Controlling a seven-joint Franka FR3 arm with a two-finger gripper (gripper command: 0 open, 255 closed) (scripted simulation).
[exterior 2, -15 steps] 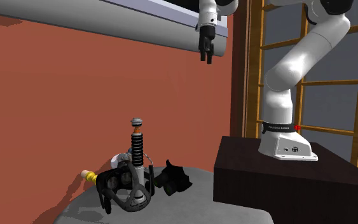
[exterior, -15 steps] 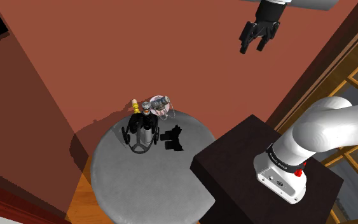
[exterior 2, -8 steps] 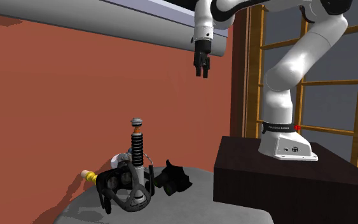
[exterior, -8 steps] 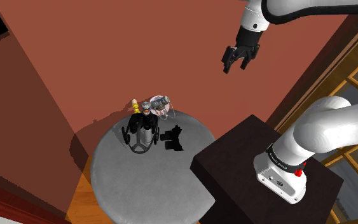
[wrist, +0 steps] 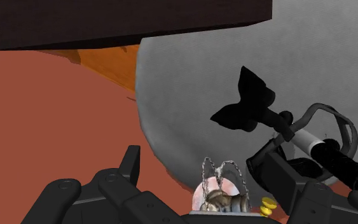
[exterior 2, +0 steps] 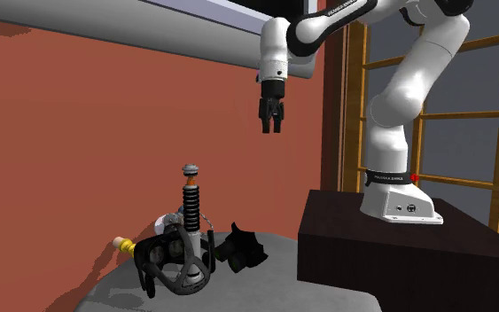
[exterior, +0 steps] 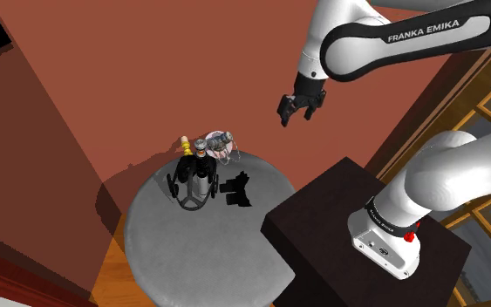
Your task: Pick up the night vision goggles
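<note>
- Above the shoulder view's round grey tabletop (exterior: 200, 253), two black fingers (exterior: 284, 113) hang spread wide. One small, angular, all-black night vision goggles (exterior: 236, 190) lies well below them, just beside one black-strapped upright cylinder (exterior: 197, 179).
- Second exterior view: the night vision goggles sit low on the tabletop, with the fingers high above. The fingers are seen edge-on, so their gap is hard to read.
- Wrist view: the night vision goggles lie beyond the parted fingers, untouched. One pink wire-looped object (wrist: 217, 194) is partly hidden.

Round grey table (exterior: 201, 255) with night vision goggles (exterior: 191, 181), small black object (exterior: 237, 190) (just beside), pinkish trinket (exterior: 218, 145) at rim.
</note>
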